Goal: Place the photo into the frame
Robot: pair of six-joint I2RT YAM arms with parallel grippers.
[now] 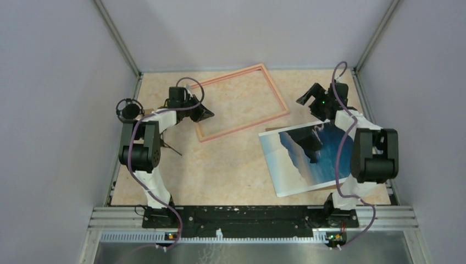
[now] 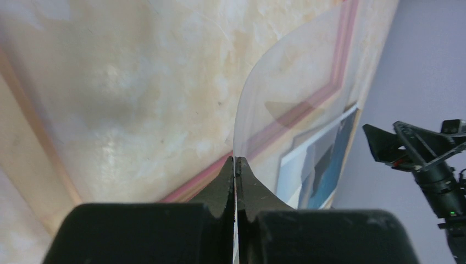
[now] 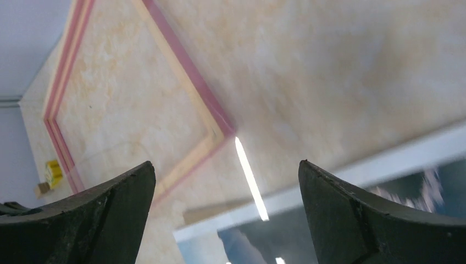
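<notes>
The salmon-pink frame (image 1: 244, 126) lies flat at the back middle of the table, with tabletop showing inside it. The photo (image 1: 308, 159) lies face up at the right, apart from the frame. My left gripper (image 1: 200, 113) is at the frame's left end, shut on the edge of a clear flexible sheet (image 2: 286, 99) that curves up from the jaws (image 2: 236, 160). The frame's rail (image 2: 192, 184) and the photo (image 2: 324, 165) lie beyond. My right gripper (image 1: 314, 104) hovers open over the photo's far edge (image 3: 384, 165), with nothing between its fingers (image 3: 225, 163). The frame's corner (image 3: 187, 66) is ahead of it.
A thin brown board edge (image 3: 220, 212) shows under the photo's far border. Grey enclosure walls with metal posts (image 1: 118, 38) close in the table on three sides. A small yellow tag (image 3: 53, 171) sits beyond the frame's far end. A metal rail (image 1: 253, 217) carries both arm bases.
</notes>
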